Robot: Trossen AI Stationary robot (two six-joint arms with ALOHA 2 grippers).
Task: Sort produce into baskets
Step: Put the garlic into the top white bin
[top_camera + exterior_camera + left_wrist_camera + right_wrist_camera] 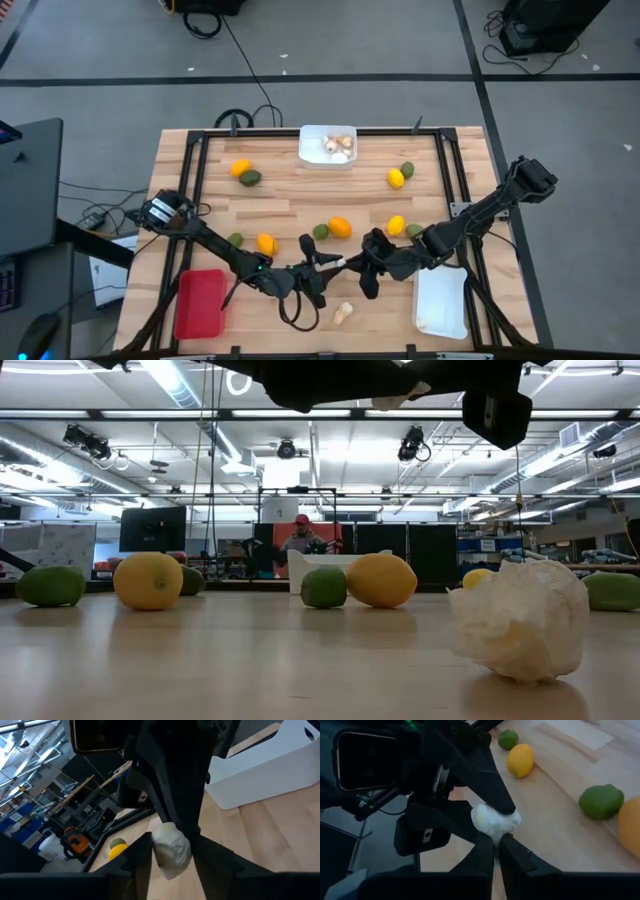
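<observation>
A pale garlic bulb [338,263] hangs above the table's near middle, between my two grippers. My left gripper [322,265] reaches it from the left and my right gripper [352,262] from the right; only the right is shut on it, and the left is opening. A second garlic bulb [343,313] lies on the wood near the front edge. Yellow fruits [339,227] and green fruits [320,231] lie scattered on the table. A white basket [312,150] at the far edge holds garlic bulbs. A red basket [200,303] sits near left and another white basket [441,303] near right. My left gripper is letting go of the garlic bulb [171,849] between its two fingers [140,857], one on each side. The fingers come nearly level from the table's left. The bulb is lifted clear of the table. My right gripper pinches the same bulb at its edge [497,834] between its fingertips [517,851], which stand close together. The fingers slant down from the table's right, opposite my left gripper. The bulb stays clear of the wood.
Black rails [195,170] frame the table at the left, right and far sides. Two fruits [266,243] lie just beyond the left arm, and two more [396,225] lie beside the right arm. A person sits in the room far behind the table.
</observation>
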